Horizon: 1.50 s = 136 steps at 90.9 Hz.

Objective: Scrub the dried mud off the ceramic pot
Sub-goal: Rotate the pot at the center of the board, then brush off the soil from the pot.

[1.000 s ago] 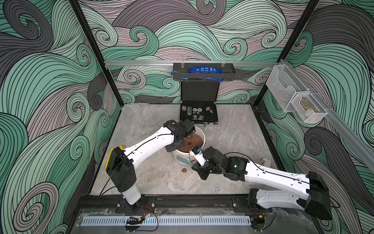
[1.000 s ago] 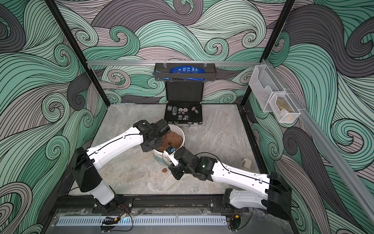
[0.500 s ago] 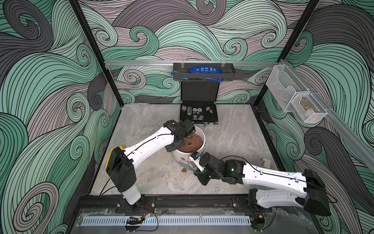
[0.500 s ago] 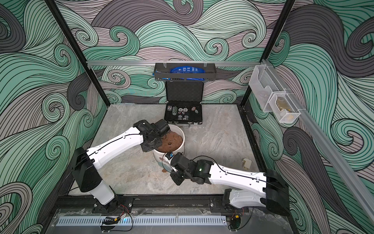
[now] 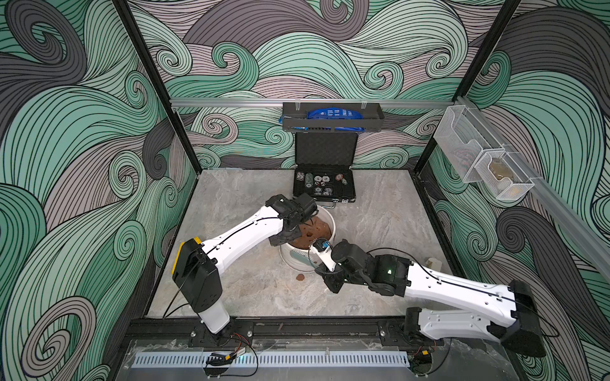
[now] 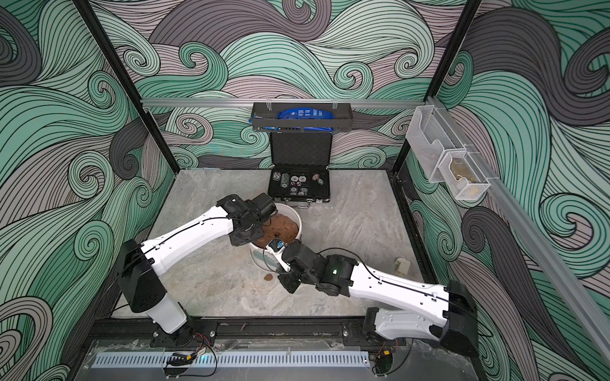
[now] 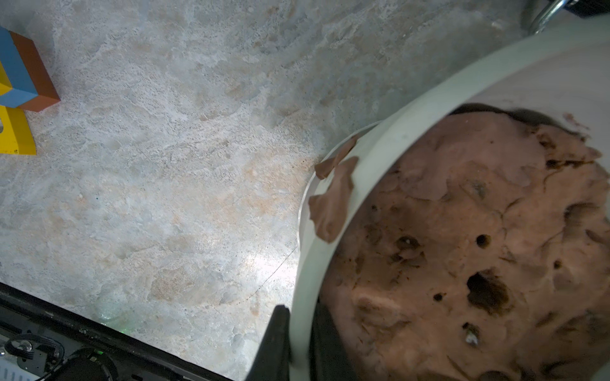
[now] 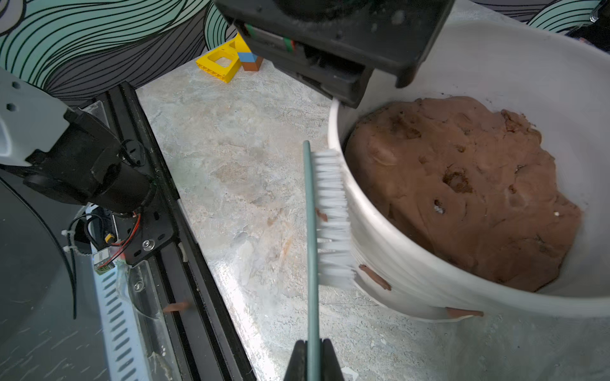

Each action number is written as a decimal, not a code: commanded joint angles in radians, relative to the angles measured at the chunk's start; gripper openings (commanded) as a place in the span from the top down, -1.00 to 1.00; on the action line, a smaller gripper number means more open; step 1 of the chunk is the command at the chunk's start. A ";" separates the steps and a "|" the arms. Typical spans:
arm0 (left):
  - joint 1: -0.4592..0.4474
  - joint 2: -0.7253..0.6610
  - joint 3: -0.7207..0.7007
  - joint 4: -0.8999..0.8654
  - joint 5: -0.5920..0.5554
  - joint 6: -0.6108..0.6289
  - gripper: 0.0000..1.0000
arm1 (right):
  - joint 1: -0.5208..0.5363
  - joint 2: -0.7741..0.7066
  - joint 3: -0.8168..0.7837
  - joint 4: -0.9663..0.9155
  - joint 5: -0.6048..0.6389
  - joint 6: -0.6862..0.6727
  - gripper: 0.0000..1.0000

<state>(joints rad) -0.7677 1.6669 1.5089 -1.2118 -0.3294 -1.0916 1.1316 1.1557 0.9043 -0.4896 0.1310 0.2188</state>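
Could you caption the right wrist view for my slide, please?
Right gripper presses a white-bristled green brush against the mud-flecked white ceramic pot.

Table [image 5: 379, 231]: grey marbled slab.
On it:
- white pot [image 5: 288, 261], mid-slab
- open black case [image 5: 325, 189], at the back edge
- one mud chip [image 5: 300, 277], just beside the pot's base
- small beige item [image 5: 433, 263], possibly a block, near the right edge
- yellow block [image 8: 220, 63], beside a blue-and-orange block [image 8: 250, 61]
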 commanded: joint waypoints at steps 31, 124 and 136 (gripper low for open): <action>0.045 -0.001 -0.022 0.131 0.025 0.320 0.73 | -0.038 -0.032 -0.054 -0.016 -0.105 -0.168 1.00; 0.077 -0.013 -0.062 0.196 0.092 0.451 0.73 | -0.098 0.158 -0.031 -0.070 -0.013 -0.232 1.00; 0.079 -0.016 -0.064 0.211 0.091 0.500 0.73 | -0.096 0.177 -0.011 -0.088 -0.075 -0.261 1.00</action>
<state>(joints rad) -0.6884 1.6482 1.4673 -1.0161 -0.2794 -0.6949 1.0451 1.3144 0.8570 -0.5308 0.0906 -0.0090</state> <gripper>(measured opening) 0.136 0.076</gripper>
